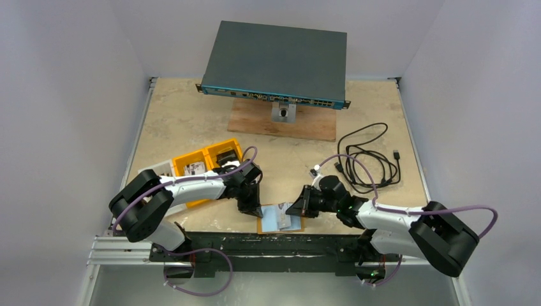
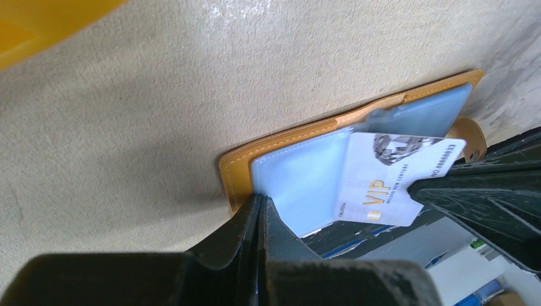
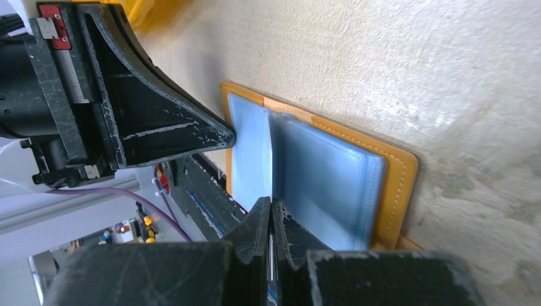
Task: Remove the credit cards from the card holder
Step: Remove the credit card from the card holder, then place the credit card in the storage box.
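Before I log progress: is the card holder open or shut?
Open: the card holder lies spread flat, blue sleeves showing, a VIP card sticking partly out.

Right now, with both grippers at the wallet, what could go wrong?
1. The right gripper pinches the card only near one corner; when pulled, the card could slip or twist free.
2. The left gripper pins just one end of the wallet, so the wallet may swing or drag along with the card.
3. The wallet lies at the near edge of the table; a drag that way could tip it off.
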Robot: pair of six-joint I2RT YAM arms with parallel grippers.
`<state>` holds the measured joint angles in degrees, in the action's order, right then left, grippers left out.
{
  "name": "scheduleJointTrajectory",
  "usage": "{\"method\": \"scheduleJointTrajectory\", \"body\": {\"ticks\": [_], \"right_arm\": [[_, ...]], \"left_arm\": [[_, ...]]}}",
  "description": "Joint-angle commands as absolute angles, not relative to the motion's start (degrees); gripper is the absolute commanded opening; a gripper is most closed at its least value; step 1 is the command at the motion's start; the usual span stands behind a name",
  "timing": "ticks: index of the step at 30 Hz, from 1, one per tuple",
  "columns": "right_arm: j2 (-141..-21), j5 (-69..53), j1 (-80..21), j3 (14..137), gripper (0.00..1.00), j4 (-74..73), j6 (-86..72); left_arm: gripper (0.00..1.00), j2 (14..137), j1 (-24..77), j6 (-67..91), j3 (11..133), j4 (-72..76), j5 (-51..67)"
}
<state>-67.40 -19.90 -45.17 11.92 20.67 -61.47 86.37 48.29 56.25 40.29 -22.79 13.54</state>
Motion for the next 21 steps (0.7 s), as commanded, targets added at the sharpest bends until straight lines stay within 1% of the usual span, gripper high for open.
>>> {"method": "scheduleJointTrajectory", "body": {"ticks": [1,9,16,17,18,19,20,21], "right_arm": [[-62.07,-16.0,-44.47,11.78,0.0,12.48,-59.33],[-55.36,-14.45,-44.3,12.88,0.0,6.47,-59.61],[-52.82,-14.76,-44.3,16.01,0.0,3.48,-59.74],[-52.56,-14.84,-44.23,16.53,0.0,3.23,-59.81],[-52.29,-14.97,-44.28,17.27,0.0,2.91,-59.89],[-52.05,-15.09,-44.29,17.84,0.0,2.64,-59.98],[-51.91,-15.16,-44.3,18.45,0.0,2.31,-60.02],[-51.7,-15.35,-44.29,18.98,0.0,2.15,-60.15]], "left_arm": [[0.0,88.16,47.64,54.98,39.48,-27.48,5.18],[0.0,86.72,47.64,54.46,40.46,-27.48,5.47],[0.01,80.96,47.79,52.34,42.95,-27.07,7.86],[0.04,79.61,47.81,52.14,43.5,-27.44,8.16],[0.1,78.15,47.81,51.87,44.04,-27.82,8.5],[0.17,76.34,47.81,51.56,44.42,-28.19,8.94],[0.21,74.59,47.81,51.36,44.66,-28.66,9.09],[0.27,72.7,47.81,50.99,44.94,-29.32,9.1]]}}
